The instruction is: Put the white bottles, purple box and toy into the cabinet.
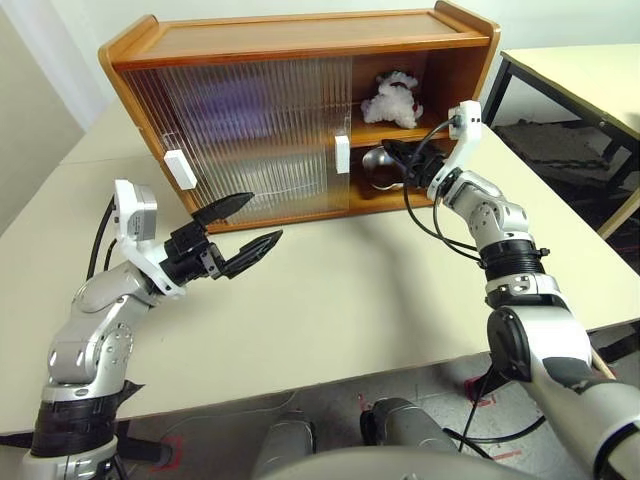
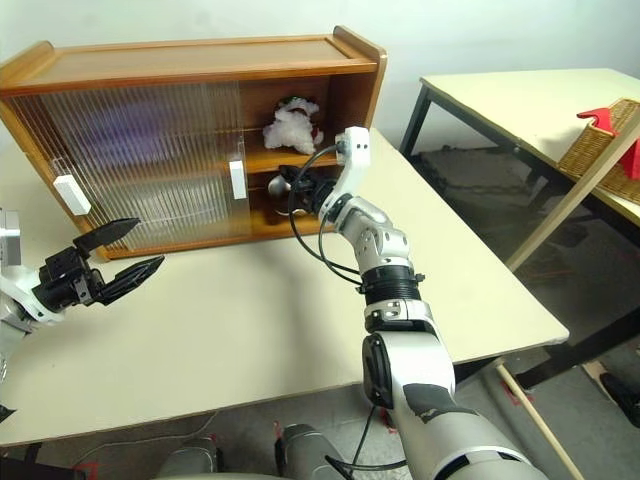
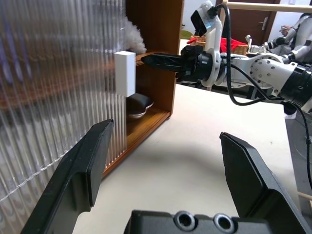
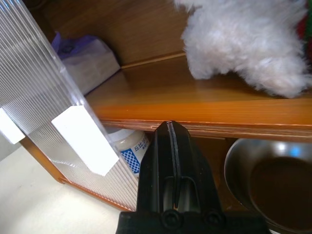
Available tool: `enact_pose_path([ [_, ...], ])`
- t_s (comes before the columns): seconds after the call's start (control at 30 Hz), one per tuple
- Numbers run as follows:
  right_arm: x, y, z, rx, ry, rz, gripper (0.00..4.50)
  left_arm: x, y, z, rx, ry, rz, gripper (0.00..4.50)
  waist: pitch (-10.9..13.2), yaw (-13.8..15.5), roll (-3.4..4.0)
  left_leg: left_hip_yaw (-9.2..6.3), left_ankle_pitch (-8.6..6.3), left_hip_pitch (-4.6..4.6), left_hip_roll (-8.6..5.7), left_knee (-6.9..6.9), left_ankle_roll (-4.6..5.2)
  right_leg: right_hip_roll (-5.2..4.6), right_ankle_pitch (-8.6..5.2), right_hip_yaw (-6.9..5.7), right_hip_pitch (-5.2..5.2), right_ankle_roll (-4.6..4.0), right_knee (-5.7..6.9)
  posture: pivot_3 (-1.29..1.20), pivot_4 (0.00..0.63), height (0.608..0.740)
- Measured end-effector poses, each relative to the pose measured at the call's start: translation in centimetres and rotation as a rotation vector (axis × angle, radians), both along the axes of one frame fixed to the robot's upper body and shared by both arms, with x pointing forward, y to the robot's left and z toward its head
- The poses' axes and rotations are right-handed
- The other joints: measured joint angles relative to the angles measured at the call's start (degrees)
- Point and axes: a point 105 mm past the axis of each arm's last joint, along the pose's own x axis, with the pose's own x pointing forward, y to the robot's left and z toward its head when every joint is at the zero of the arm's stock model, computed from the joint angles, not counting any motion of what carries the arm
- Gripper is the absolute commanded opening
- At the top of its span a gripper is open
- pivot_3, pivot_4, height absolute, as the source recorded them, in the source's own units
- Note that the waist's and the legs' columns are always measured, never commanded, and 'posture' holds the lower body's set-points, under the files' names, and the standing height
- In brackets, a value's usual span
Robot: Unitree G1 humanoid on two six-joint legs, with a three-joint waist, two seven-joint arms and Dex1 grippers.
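Note:
The cabinet (image 1: 300,42) stands at the back of the table, its right end uncovered. On the upper shelf sits the fluffy white toy (image 1: 392,100). In the right wrist view the purple box (image 4: 85,58) lies further along that shelf behind the ribbed door, and one white bottle (image 4: 127,148) stands on the lower shelf behind the door. My right gripper (image 1: 390,152) is shut and empty, its tip just before the shelf's front edge, near the door's white handle (image 1: 342,154). My left gripper (image 1: 250,226) hangs open and empty over the table, in front of the cabinet's left half.
A shiny metal dish (image 4: 263,180) lies on the lower shelf in the uncovered end. A second white handle (image 1: 180,168) sits on the left door. A second table with a wicker basket (image 2: 600,150) stands to the right. The beige table (image 1: 330,300) stretches before the cabinet.

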Motion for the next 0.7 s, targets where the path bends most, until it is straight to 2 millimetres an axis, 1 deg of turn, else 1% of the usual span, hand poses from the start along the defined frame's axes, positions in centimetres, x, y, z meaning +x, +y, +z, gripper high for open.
enact_pose_path([
  [0.13, -0.5, 0.0, -0.5, 0.001, 0.034, 0.037, 0.05, 0.0, 0.0, 0.0, 0.0, -0.003, 0.0, 4.5, 0.0, 0.0, 0.0, 0.02, -0.13, 0.0, 0.06, 0.0, -0.12, 0.05, 0.07, 0.01, 0.01, 0.14, 0.0, -0.09, 0.0, 0.74],
  [0.2, -1.0, -0.1, -0.7, 0.001, 0.048, 0.08, 0.05, 0.0, 0.0, 0.0, 0.0, -0.003, 0.0, 4.5, 0.0, 0.1, -0.01, 0.01, -0.16, 0.0, 0.06, 0.02, -0.14, 0.08, 0.03, 0.01, 0.04, 0.15, -0.01, -0.09, 0.0, 0.74],
  [0.27, -1.9, -0.3, -1.0, -0.001, 0.073, 0.145, 0.05, 0.0, 0.0, 0.0, 0.001, -0.003, 0.001, 4.5, 0.0, 0.2, -0.02, 0.01, -0.17, 0.01, 0.05, 0.05, -0.16, 0.13, -0.01, 0.02, 0.09, 0.17, -0.01, -0.09, 0.0, 0.74],
  [0.33, -3.2, -0.4, -1.4, -0.002, 0.107, 0.235, 0.05, 0.0, 0.0, 0.0, 0.001, -0.003, 0.001, 4.5, 0.0, 0.3, -0.03, 0.05, -0.17, 0.02, 0.02, 0.09, -0.16, 0.2, -0.11, 0.03, 0.13, 0.03, -0.02, -0.1, 0.0, 0.74],
  [0.4, -4.0, -0.1, -1.6, -0.006, 0.133, 0.294, 0.05, 0.0, 0.1, 0.0, 0.001, -0.003, 0.002, 4.5, 0.0, 0.2, -0.03, 0.12, -0.17, 0.07, -0.13, 0.13, -0.17, 0.31, -0.21, 0.08, 0.18, 0.17, -0.02, -0.1, 0.0, 0.74],
  [0.47, -4.7, 0.6, -1.4, 0.004, 0.146, 0.342, 0.05, 0.0, 0.0, 0.0, 0.001, -0.003, 0.002, 4.5, 0.0, 0.0, -0.03, 0.16, -0.16, 0.22, -0.21, 0.17, -0.17, 0.4, -0.36, 0.1, 0.27, 0.4, -0.02, -0.1, 0.0, 0.74],
  [0.6, -5.3, 2.7, -0.7, 0.037, 0.127, 0.395, 0.05, 0.1, 0.0, 0.1, 0.0, -0.002, 0.002, 4.5, 0.0, -0.4, -0.03, 0.08, -0.16, 0.7, -0.18, 0.14, -0.16, 0.56, -0.27, 0.09, 0.65, 0.25, -0.02, -0.1, 0.0, 0.74],
  [0.7, -5.5, 4.6, -0.7, 0.067, 0.128, 0.412, 0.05, 0.1, 0.0, 0.1, 0.0, -0.003, 0.002, 4.5, 0.0, -0.4, -0.03, -0.12, -0.11, 0.71, -0.16, 0.1, -0.08, 0.59, -0.18, 0.06, 0.64, 0.15, -0.01, -0.09, 0.0, 0.74],
])
